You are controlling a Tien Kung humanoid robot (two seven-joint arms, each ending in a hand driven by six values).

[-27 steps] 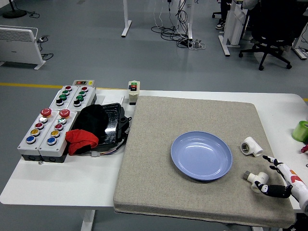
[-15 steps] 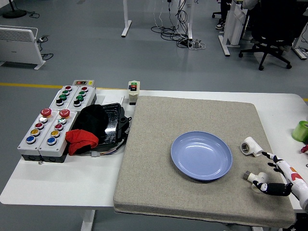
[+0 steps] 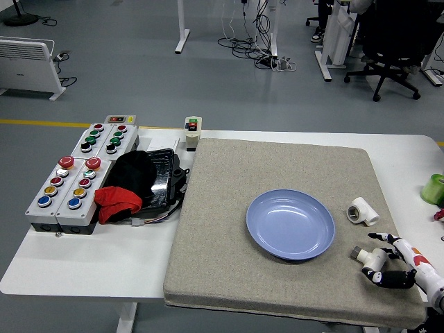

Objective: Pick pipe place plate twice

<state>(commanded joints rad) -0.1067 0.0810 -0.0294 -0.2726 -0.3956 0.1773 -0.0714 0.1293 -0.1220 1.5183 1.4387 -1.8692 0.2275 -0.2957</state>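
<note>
A blue plate [image 3: 290, 223] lies empty on the grey mat [image 3: 229, 208]. Two white pipe fittings lie right of it: one [image 3: 362, 211] near the mat's right edge, the other [image 3: 370, 259] nearer the front. My right hand [image 3: 390, 258] comes in from the lower right corner, and its fingers curl around the nearer fitting, thumb below and fingers above. The fitting still rests on the mat. The left arm is out of view.
Grey button boxes [image 3: 76, 173] stand at the left, with a black tray of black and red cloth [image 3: 135, 186] beside them. A small switch box [image 3: 193, 132] stands at the mat's back left corner. A green tape roll [image 3: 433, 189] lies at the right edge.
My right hand has closed in on the nearer pipe fitting, its fingers curling over it. The fitting has shifted slightly. The other fitting and plate have not moved.
</note>
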